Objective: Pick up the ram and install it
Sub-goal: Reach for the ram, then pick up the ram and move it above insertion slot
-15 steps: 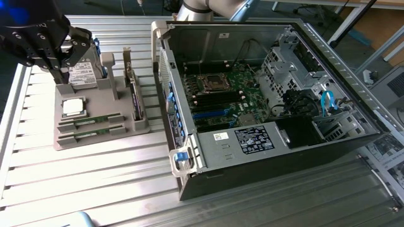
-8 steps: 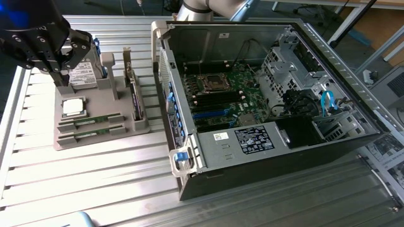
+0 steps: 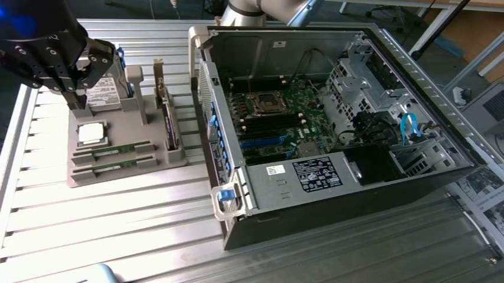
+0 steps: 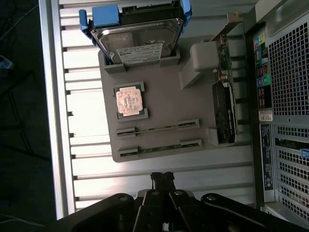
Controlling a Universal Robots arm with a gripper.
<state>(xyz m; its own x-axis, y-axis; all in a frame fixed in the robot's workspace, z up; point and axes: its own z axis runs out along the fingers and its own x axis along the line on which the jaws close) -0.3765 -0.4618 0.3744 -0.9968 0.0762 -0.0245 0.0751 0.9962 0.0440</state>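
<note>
I find the claw (image 3: pixel 77 101) closed narrow with nothing between its fingers. It hangs at the exterior view's left, in front of the hard drive (image 3: pixel 102 94).

The ram is two sticks, first ram stick (image 3: pixel 110 151) and second ram stick (image 3: pixel 110 167). Both are seated on edge in parallel slots of the grey holder (image 3: pixel 126 125), beside the processor (image 3: pixel 91 133) and well apart from the computer case (image 3: pixel 315 207).

The exterior view gives me the open case interior, with the motherboard (image 3: pixel 284 112) and a blue cable (image 3: pixel 408 127).

The wrist view looks straight down on the holder. There the claw's fingertips are over bare table slats just off the holder edge nearest the sticks, touching neither. An expansion card (image 4: pixel 224 113) stands along one holder side.

The surface is a ribbed metal table (image 3: pixel 118 224), with furniture legs beyond it.

The case label (image 3: pixel 317 174) and the drive's white label carry print I cannot read.
</note>
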